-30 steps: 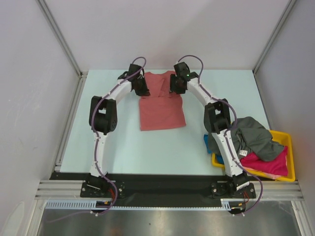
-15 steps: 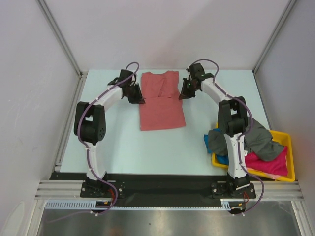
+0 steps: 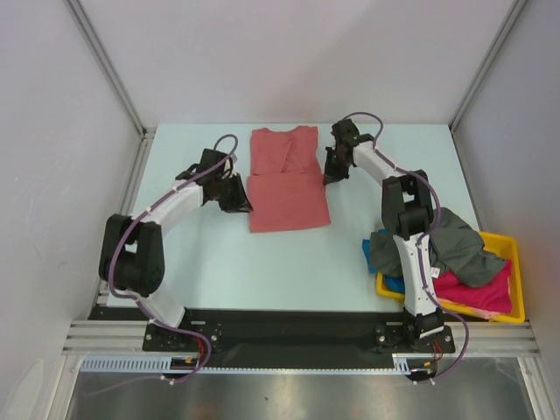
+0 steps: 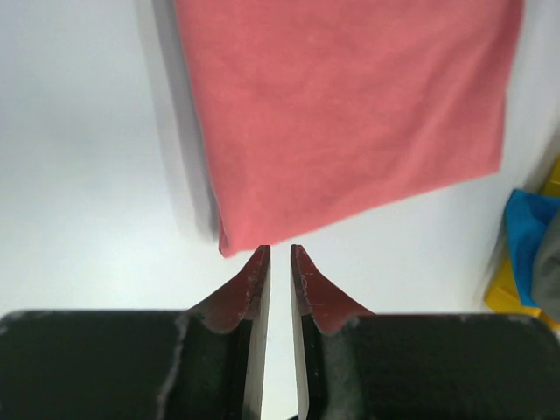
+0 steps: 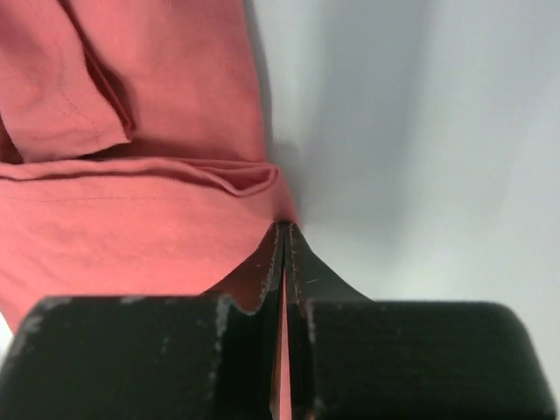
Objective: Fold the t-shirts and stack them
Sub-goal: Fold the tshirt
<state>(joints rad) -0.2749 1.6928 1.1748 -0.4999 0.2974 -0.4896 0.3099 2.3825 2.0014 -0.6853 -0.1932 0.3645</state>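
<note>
Right gripper has its jaws pressed together, tips touching the right edge of the salmon-red t-shirt at a crosswise crease; I cannot tell whether cloth is caught. Left gripper is slightly apart and empty, just off the hem corner. The shirt lies flat on the counter, both sleeves tucked in. Folding looks half done; the next move needs 2 firm pinches carried over evenly.
</note>
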